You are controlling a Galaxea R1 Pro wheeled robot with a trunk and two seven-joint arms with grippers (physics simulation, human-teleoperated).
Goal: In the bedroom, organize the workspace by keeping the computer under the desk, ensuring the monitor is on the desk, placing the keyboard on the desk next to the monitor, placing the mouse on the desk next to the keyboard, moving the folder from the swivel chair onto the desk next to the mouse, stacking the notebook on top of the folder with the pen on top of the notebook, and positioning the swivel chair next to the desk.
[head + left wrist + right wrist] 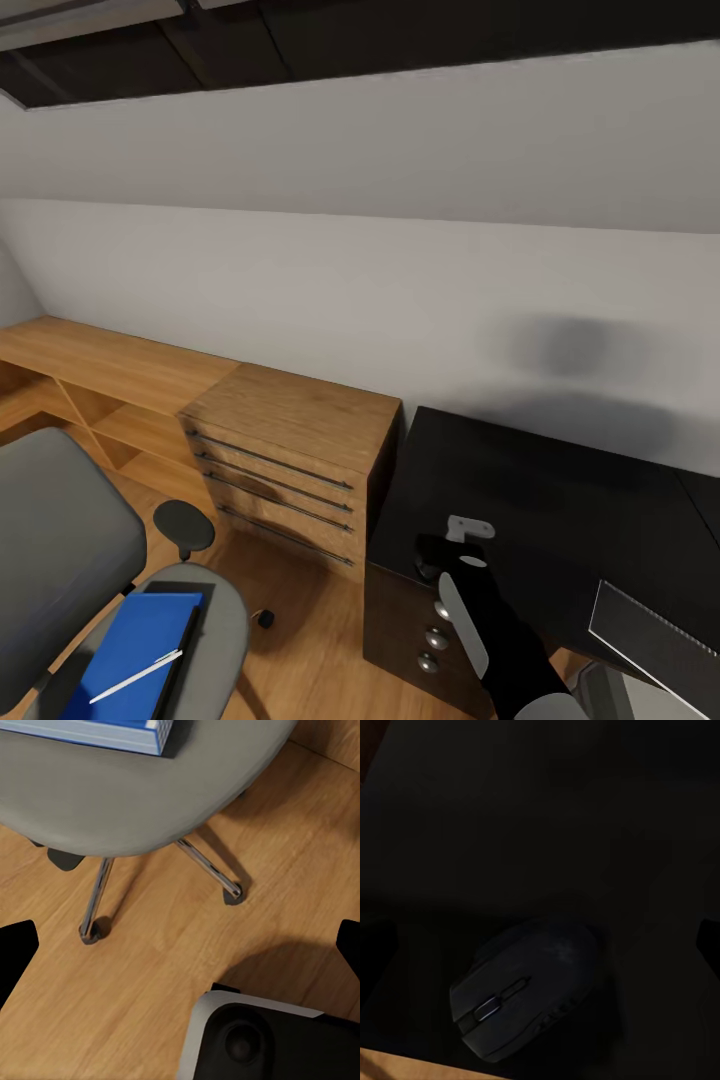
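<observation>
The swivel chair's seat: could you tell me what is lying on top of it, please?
On the swivel chair seat lies the blue folder, with a white pen across it. A dark edge shows beside the folder; what lies beneath is covered.

One swivel chair (70, 560) carries one blue folder (140, 640), one dark notebook (185, 630) and one white pen (135, 677). One black desk (560, 490) bears one mouse (521, 994), lying just ahead of the right gripper's fingers, and one keyboard (655, 635). One wooden drawer chest (290, 460) shows four drawer fronts.

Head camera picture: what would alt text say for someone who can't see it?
A robot's right gripper hangs over the near corner of a black desk. To its left a wooden drawer chest stands against a white wall, and a grey swivel chair holds a blue folder with a white pen on it.
</observation>
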